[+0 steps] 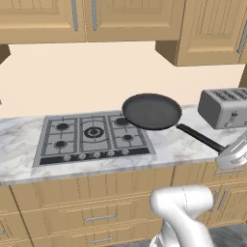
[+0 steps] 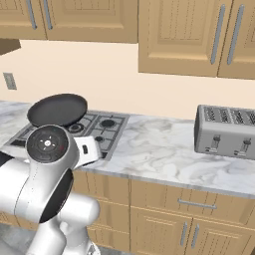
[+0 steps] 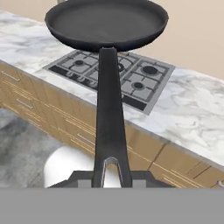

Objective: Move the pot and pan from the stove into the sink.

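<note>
The shallow dark pan point(image 1: 152, 111) hangs in the air above the right side of the stove point(image 1: 72, 140), its long black handle running down to the right. My gripper point(image 1: 227, 152) is shut on the end of that handle. The hand view looks along the handle from my gripper point(image 3: 111, 176) to the pan's bowl point(image 3: 107, 22), with the stove point(image 3: 142, 76) below it. From the right base view the pan point(image 2: 57, 110) floats over the stove point(image 2: 107, 127), just behind my arm. The stove's burners are bare. The pot and the sink are out of view.
A silver toaster point(image 1: 224, 107) point(image 2: 226, 132) stands on the marble counter point(image 2: 159, 149) right of the stove. Wooden wall cabinets point(image 1: 125, 19) hang above and drawers point(image 1: 96, 207) sit below the counter. A wall outlet point(image 2: 9, 80) is at the left.
</note>
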